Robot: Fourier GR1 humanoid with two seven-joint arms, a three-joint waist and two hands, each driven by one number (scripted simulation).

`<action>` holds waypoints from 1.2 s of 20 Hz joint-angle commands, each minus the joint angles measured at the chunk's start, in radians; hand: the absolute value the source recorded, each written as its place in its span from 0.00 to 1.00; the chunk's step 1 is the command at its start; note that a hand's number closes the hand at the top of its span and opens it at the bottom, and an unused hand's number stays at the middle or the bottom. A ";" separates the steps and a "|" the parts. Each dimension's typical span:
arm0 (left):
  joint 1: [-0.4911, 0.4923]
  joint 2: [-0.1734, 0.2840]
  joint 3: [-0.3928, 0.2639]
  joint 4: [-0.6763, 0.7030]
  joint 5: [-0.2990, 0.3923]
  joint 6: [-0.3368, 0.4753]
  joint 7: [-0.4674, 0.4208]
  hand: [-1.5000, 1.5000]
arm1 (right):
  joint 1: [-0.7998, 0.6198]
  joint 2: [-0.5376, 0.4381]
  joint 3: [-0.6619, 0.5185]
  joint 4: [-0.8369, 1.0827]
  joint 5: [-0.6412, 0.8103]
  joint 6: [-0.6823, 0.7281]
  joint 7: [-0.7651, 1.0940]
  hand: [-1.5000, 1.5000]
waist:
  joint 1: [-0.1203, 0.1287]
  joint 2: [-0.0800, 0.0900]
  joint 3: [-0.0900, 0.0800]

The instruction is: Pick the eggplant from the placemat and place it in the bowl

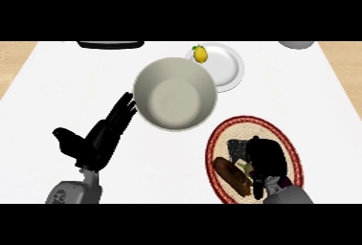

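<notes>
Curling over the placemat (pixel 225 135), the right hand (pixel 263 155) grips the smooth, firm eggplant (pixel 233 174) mid-body; left hand (pixel 99 136) open.

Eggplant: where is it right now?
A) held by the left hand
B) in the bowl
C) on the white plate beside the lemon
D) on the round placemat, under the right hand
D: the eggplant lies on the red-rimmed placemat with the right hand over it; the bowl holds nothing.
</notes>
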 commanded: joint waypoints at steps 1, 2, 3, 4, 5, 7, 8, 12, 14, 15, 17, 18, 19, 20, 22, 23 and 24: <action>0.000 0.013 0.027 0.030 0.011 -0.045 -0.034 0.50 | 0.011 -0.032 -0.009 0.041 0.024 -0.041 -0.077 1.00 | -0.001 0.009 0.010; 0.006 0.000 0.014 -0.007 -0.008 -0.015 0.002 0.50 | 0.015 -0.016 0.011 -0.013 0.049 0.014 -0.029 1.00 | -0.001 0.008 0.009; -0.001 -0.048 -0.027 -0.031 -0.038 0.037 0.013 0.50 | 0.058 -0.004 0.048 -0.023 0.077 -0.047 -0.023 1.00 | -0.002 0.008 0.010; 0.056 -0.015 -0.040 -0.140 -0.020 0.017 0.094 0.50 | 0.012 -0.029 -0.006 0.028 0.056 -0.038 -0.058 1.00 | 0.003 0.008 0.010; 0.017 -0.042 -0.029 -0.031 -0.030 0.025 0.015 0.50 | -0.038 0.169 0.110 0.046 0.111 -0.020 0.117 1.00 | 0.007 0.009 0.010; -0.012 0.001 -0.001 -0.021 0.004 -0.022 0.032 0.50 | -0.082 0.172 0.241 -0.041 -0.070 0.026 0.298 1.00 | 0.035 0.012 0.010; -0.014 -0.009 -0.019 -0.019 -0.002 -0.027 0.022 0.50 | -0.107 0.173 0.257 -0.029 -0.114 -0.013 0.326 1.00 | 0.063 0.018 0.011; -0.040 -0.030 -0.050 -0.009 -0.012 -0.028 0.031 0.50 | -0.202 0.176 0.337 -0.031 -0.204 -0.084 0.492 1.00 | 0.107 0.024 0.011; -0.079 -0.028 -0.041 0.008 -0.015 -0.028 0.033 0.50 | -0.282 0.177 0.366 -0.029 -0.232 -0.114 0.590 1.00 | 0.103 0.025 0.009; -0.033 -0.015 -0.041 -0.005 -0.005 -0.044 0.027 0.50 | -0.295 0.177 0.389 -0.046 -0.241 -0.123 0.658 1.00 | 0.116 0.016 0.008; -0.058 -0.034 -0.049 0.016 -0.013 -0.028 0.043 0.50 | -0.360 0.178 0.419 -0.062 -0.252 -0.155 0.722 1.00 | 0.106 0.015 0.008; -0.071 -0.028 -0.048 0.017 -0.019 -0.030 0.040 0.50 | -0.408 0.178 0.419 -0.075 -0.251 -0.166 0.742 1.00 | 0.106 0.013 0.007; -0.055 -0.030 -0.053 0.000 -0.017 -0.029 0.043 0.50 | -0.410 0.178 0.450 -0.089 -0.270 -0.197 0.772 1.00 | 0.113 0.008 0.008; -0.074 -0.035 -0.040 0.017 -0.015 -0.018 0.048 0.50 | -0.449 0.178 0.438 -0.100 -0.283 -0.217 0.780 1.00 | 0.109 0.010 0.008; -0.059 -0.032 -0.050 0.010 -0.014 -0.028 0.048 0.50 | -0.507 0.178 0.443 -0.109 -0.282 -0.232 0.827 1.00 | 0.110 0.005 0.007; -0.066 -0.036 -0.043 0.022 -0.012 -0.024 0.042 0.50 | -0.553 0.178 0.441 -0.126 -0.275 -0.209 0.845 1.00 | 0.106 0.002 0.005; -0.070 -0.038 -0.043 0.020 -0.017 -0.015 0.053 0.50 | -0.587 0.178 0.437 -0.140 -0.266 -0.217 0.867 1.00 | 0.097 -0.002 0.005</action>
